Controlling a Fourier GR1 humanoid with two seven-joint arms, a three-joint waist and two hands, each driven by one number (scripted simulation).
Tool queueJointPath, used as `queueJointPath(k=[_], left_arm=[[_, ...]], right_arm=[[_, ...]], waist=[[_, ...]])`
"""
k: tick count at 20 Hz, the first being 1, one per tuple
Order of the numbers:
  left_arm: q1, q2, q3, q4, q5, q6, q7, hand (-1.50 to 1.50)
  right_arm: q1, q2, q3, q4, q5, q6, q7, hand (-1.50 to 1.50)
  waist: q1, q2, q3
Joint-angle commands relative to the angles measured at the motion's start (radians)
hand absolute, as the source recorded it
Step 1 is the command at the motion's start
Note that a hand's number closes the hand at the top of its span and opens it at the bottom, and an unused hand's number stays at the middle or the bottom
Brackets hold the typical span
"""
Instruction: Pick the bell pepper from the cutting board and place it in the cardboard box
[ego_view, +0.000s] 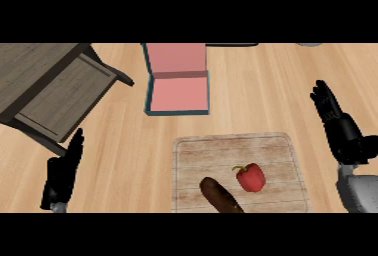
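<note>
A red bell pepper (251, 177) with a green stem lies on the pale wooden cutting board (221, 150), toward its lower right. The box (176, 92) sits farther back, open, with a pink inside, teal walls and its lid flipped up behind. My right hand (336, 122) stands open at the right edge, fingers straight and up, to the right of the board and apart from the pepper. My left hand (63, 172) rests open at the lower left, well away from the board.
A dark brown oblong item (218, 196) lies on the board's lower edge, just left of the pepper. A grey wooden crate-like structure (48, 85) fills the upper left corner. Bare light wood counter lies between board and box.
</note>
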Motion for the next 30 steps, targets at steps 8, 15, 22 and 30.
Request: queueJointPath(k=[8, 15, 22, 30], left_arm=[[-0.077, 0.143, 0.022, -0.004, -0.100, 0.019, 0.028, 0.00], [-0.148, 0.199, 0.065, 0.002, -0.109, 0.013, 0.050, 0.00], [-0.147, 0.236, 0.094, 0.010, -0.095, -0.027, 0.056, 0.00], [-0.164, 0.236, 0.103, 0.005, -0.098, -0.032, 0.083, 0.00]], right_arm=[[-0.189, -0.283, 0.305, -0.214, 0.354, 0.312, -0.186, -1.50], [-0.050, -0.228, 0.383, 0.067, 0.272, 0.462, -0.704, -1.50], [-0.221, -0.318, 0.398, 0.145, 0.469, 0.317, -0.829, -1.50], [-0.359, -0.361, 0.559, 0.106, 0.756, 0.297, -0.649, -1.50]], waist=[[0.063, -0.093, 0.011], [0.033, -0.028, 0.029], [0.031, -0.037, 0.025], [0.024, -0.040, 0.023]])
